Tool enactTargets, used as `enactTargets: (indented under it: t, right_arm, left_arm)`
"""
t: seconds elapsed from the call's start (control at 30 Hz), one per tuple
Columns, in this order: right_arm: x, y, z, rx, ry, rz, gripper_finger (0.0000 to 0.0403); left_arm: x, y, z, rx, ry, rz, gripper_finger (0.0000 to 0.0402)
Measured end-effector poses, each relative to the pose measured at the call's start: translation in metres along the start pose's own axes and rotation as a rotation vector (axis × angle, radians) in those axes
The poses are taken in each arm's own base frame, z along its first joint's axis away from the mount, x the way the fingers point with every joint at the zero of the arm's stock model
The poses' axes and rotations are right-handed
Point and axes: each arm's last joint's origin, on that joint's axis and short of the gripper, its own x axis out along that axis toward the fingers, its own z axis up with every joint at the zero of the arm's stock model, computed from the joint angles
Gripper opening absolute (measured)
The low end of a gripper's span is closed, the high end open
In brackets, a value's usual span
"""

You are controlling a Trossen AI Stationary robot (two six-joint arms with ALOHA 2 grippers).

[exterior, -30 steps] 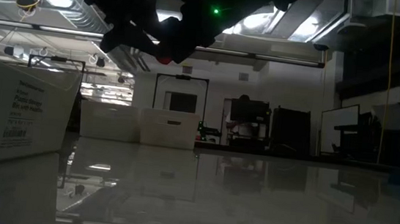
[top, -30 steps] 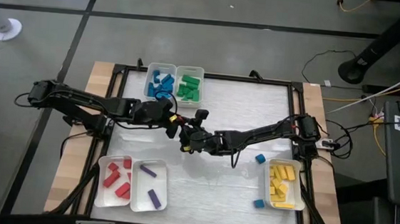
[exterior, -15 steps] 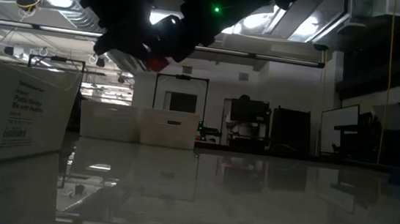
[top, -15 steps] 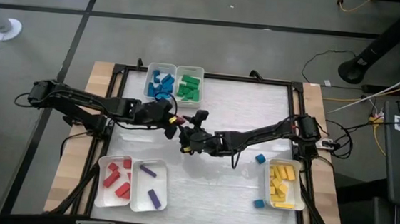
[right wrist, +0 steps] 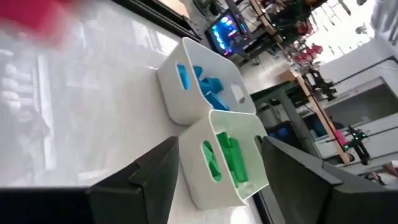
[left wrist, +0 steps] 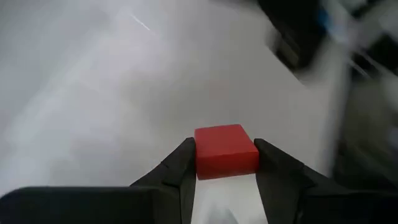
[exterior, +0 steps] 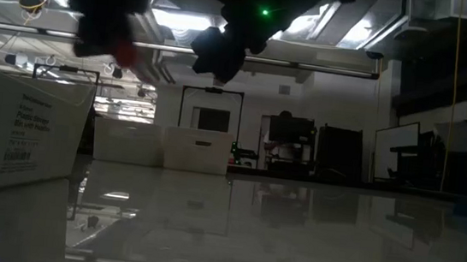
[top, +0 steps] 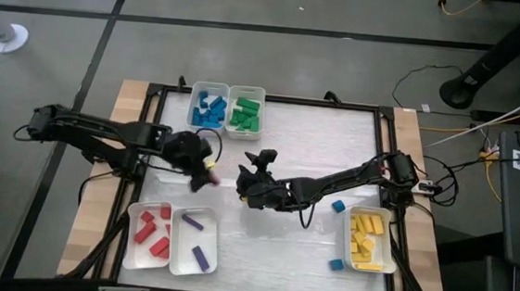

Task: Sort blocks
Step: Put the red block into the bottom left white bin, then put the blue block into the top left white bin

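Left of centre in the high view, the left gripper [left wrist: 225, 163] pinches a red block [left wrist: 226, 151], which could slip out before the red tray [top: 131, 244]; the right gripper [right wrist: 217, 155] hangs open, empty.

The table's middle [top: 316, 136] lay open, while trays [top: 171, 238] near the front-left corner and two blue blocks [top: 338, 206] stood in the way.
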Motion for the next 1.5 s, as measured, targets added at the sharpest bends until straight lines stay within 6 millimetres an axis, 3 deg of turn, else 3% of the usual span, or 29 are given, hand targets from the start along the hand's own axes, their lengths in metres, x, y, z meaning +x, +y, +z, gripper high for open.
enactTargets:
  t: [0.17,0.33,0.6,0.93,1.07,1.2,1.37,1.5]
  right_arm:
    - [-0.009,0.007,0.0,0.005,-0.002,0.023,0.023]
    - [-0.017,0.015,-0.008,-0.009,0.055,0.056,0.023]
    - [-0.022,0.018,-0.031,-0.017,0.213,0.089,0.023]
    - [-0.027,0.019,-0.045,-0.024,0.332,0.215,0.023]
    - [-0.037,0.005,-0.051,-0.056,0.417,0.259,0.023]
    - [-0.052,-0.022,-0.055,-0.016,0.564,0.344,0.023]
    - [-0.068,-0.053,-0.059,0.095,0.831,0.466,0.023]
    - [-0.077,-0.063,-0.068,0.213,1.09,0.548,0.023]
  left_arm:
    - [-0.027,-0.008,-0.03,-0.005,0.377,-0.285,0.012]
    - [-0.043,-0.013,-0.061,-0.09,0.599,-0.241,0.0121]
    - [-0.035,-0.018,-0.095,-0.177,0.718,-0.089,0.0144]
    - [-0.026,-0.015,-0.108,-0.221,0.772,-0.006,0.0205]
    - [-0.026,-0.015,-0.108,-0.231,0.77,-0.007,0.021]
    - [-0.025,-0.017,-0.107,-0.209,0.76,-0.036,0.0205]
    - [-0.024,-0.022,-0.104,-0.15,0.715,-0.115,0.0199]
    - [-0.021,-0.026,-0.099,-0.083,0.619,-0.156,0.0198]
